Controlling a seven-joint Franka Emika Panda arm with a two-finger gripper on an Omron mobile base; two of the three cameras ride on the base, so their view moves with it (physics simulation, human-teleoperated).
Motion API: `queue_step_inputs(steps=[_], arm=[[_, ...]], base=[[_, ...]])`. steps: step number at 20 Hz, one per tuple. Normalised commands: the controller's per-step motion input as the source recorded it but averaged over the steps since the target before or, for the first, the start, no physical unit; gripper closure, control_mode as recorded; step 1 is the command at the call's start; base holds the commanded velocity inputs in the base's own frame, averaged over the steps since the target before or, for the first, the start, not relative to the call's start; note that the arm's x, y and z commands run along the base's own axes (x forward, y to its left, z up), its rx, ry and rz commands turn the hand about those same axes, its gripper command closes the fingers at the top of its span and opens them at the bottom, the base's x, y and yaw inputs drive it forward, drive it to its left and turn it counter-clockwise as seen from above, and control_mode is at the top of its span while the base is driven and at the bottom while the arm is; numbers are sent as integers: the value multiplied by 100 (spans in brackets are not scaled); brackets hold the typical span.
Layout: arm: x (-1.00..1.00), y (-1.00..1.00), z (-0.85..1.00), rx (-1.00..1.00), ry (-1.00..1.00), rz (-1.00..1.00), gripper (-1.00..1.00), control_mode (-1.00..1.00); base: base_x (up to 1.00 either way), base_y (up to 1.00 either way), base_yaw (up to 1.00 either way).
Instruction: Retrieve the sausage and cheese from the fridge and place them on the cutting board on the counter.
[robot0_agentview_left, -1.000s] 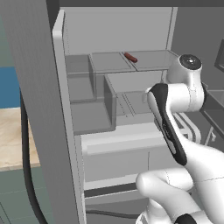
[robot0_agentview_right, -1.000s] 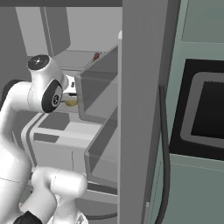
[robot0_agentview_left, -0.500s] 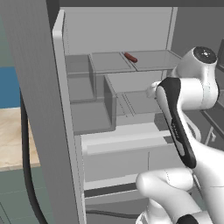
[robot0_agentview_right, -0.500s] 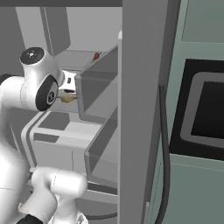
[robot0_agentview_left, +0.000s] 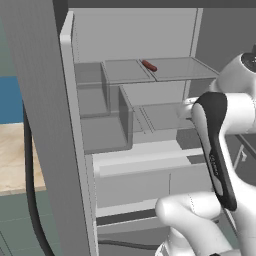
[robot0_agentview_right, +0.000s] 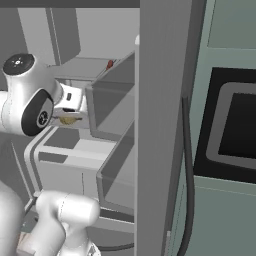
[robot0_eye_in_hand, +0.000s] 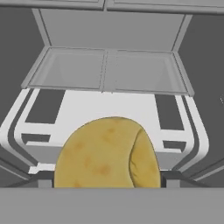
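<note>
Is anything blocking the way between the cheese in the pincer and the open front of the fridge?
Nothing visible does. The cheese sits in the pincer, with the fridge open and the sausage up on a higher shelf, off that path.

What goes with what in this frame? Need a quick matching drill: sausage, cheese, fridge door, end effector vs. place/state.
Column 1:
1. sausage
2. cheese
3. fridge door
4. end effector

Column 2:
A. swung open, seen edge-on
B. lying on the upper glass shelf
C. pale yellow lump held between the fingertips
D. closed on a wide chunk, in front of the fridge shelves

Pairs: 1-B, 2-C, 3-A, 4-D
</note>
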Motion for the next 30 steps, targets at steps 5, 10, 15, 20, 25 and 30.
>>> queue_step_inputs(steps=[5,10,15,20,25,30], arm=[[-24,0,3,0,0,0,100,100],[0,0,0,0,0,0,100,100],[0,0,0,0,0,0,100,100],[0,0,0,0,0,0,100,100],[0,0,0,0,0,0,100,100],[0,0,0,0,0,0,100,100]], base=[[-3,0,0],[-40,0,0],[-79,0,6],[-62,4,16],[-42,0,42],[-62,0,74]])
